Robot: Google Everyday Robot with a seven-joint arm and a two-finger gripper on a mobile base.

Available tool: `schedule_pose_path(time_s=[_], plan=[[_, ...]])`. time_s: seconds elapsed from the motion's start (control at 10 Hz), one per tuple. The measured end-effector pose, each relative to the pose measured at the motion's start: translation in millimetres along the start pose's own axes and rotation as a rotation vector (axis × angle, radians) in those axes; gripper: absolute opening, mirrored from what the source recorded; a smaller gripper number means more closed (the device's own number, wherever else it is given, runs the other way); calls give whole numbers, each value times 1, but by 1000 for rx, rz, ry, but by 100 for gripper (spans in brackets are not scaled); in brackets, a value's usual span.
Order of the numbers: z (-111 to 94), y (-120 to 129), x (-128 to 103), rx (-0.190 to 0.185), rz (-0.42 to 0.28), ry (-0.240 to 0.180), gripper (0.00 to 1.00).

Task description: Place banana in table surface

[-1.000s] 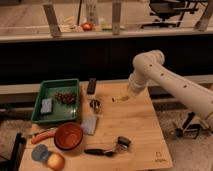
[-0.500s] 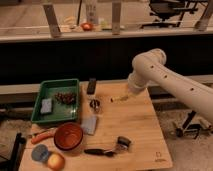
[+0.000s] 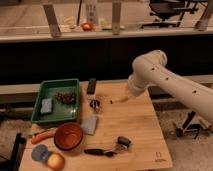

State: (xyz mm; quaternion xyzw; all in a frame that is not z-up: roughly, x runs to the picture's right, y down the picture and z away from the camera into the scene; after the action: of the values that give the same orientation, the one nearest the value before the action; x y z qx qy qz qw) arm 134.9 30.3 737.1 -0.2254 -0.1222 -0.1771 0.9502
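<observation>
The white arm reaches in from the right, elbow high. Its gripper sits high over the far middle of the table, clamped on the banana. Nothing has noticeably shifted in 1 second.

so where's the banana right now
In the camera view, the banana is in the shut end effector over the far middle of the table surface, right of the green tray.
</observation>
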Motion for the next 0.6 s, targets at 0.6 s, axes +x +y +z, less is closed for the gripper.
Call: schedule_pose_path(time_s=[0.6], plan=[[33, 14, -3, -18, -2, -32, 0]])
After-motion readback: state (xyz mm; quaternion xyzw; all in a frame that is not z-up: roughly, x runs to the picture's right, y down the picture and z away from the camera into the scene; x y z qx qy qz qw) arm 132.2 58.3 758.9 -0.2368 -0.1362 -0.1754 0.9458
